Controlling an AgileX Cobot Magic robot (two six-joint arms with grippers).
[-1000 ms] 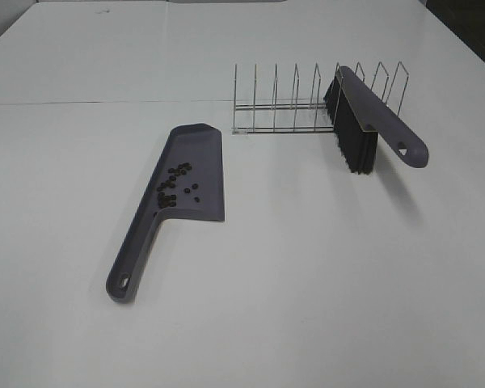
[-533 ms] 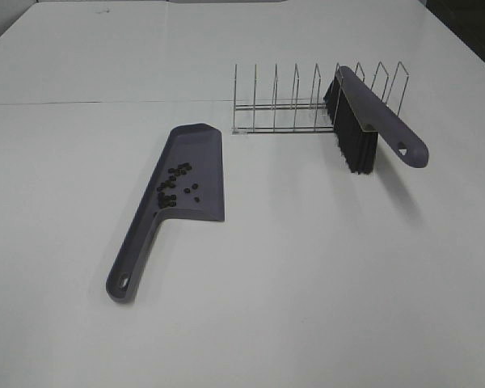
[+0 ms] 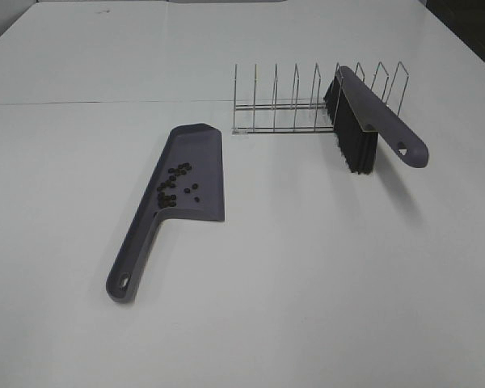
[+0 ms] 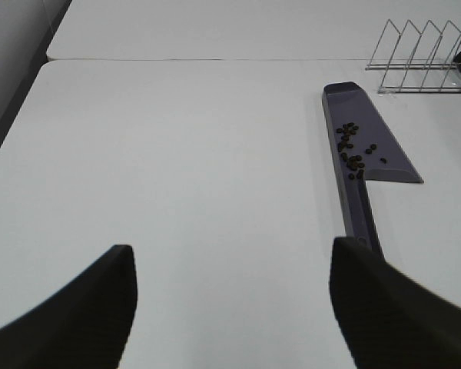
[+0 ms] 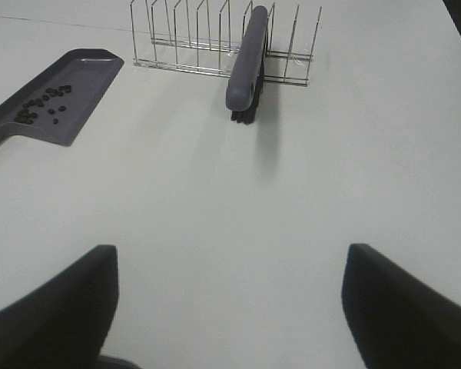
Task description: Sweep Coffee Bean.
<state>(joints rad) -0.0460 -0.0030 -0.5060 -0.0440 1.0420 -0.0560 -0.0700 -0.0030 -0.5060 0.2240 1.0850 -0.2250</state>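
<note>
A grey-purple dustpan [image 3: 190,174] lies flat left of the table's middle, handle toward the front. Several tiny dark coffee beans [image 3: 173,184] lie inside its tray; they show in the left wrist view [image 4: 353,151] and right wrist view [image 5: 40,104] too. The matching brush [image 3: 364,121] stands in a wire rack [image 3: 295,105], bristles down, handle sticking out to the front right. My left gripper [image 4: 230,307] is open and empty, well short of the dustpan [image 4: 365,165]. My right gripper [image 5: 230,300] is open and empty, well short of the brush [image 5: 246,65]. Neither gripper shows in the exterior high view.
The white table [image 3: 307,275] has a seam line [image 3: 105,102] across its back part. The wire rack [image 5: 215,38] has several upright dividers. A dark area lies past the table's far right corner [image 3: 469,24].
</note>
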